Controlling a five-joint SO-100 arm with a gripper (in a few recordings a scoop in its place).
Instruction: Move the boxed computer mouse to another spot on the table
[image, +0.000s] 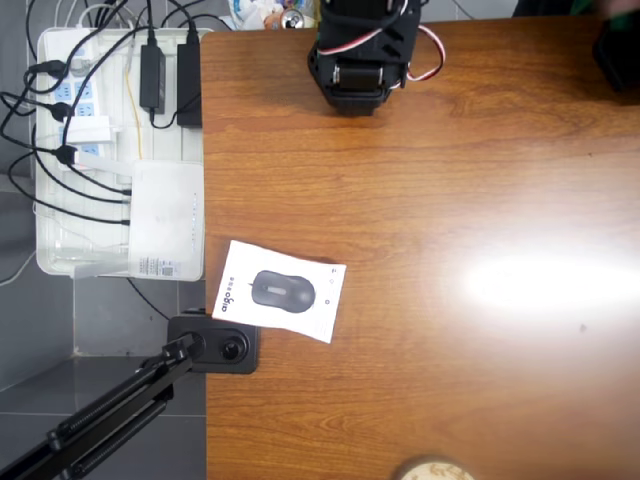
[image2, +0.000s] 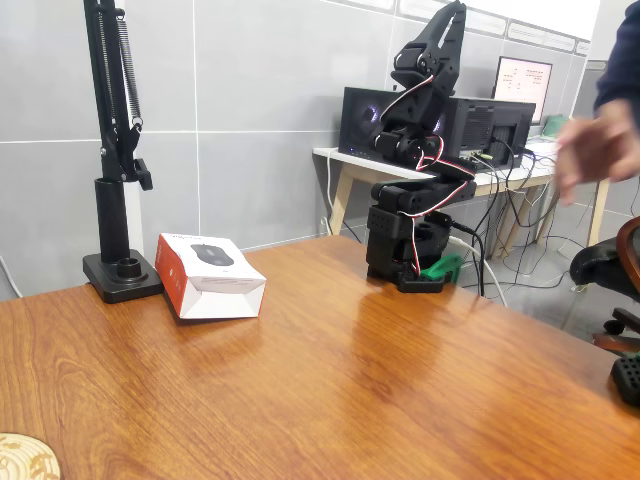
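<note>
Boxed computer mouse (image2: 208, 275) is seen lying flat on the table (image2: 360, 390) in the fixed view, at about ten o'clock from the table's middle, with its orange-red side turned toward the camera and the printed dark mouse on its top face. Nothing is touching it. In the overhead view the same carton (image: 279, 290) is found near the table's left edge, at roughly eight o'clock from the centre, slightly rotated against the table's edges.

Just beside the carton, at about nine o'clock in the fixed view, a black clamp base (image2: 122, 275) is set at the table's edge, and a black spring-arm stand (image2: 113, 90) rises from it.

Farther back, at about one o'clock, the black robot arm (image2: 415, 215) is mounted at the far edge of the table, folded upward, well apart from the carton. Its gripper (image2: 447, 18) is held high, and whether it is apart or together cannot be told.

At the right edge, a person's blurred hand (image2: 596, 150) is visible. Beyond the table, a desk with screens (image2: 480, 125) stands against the wall.
</note>
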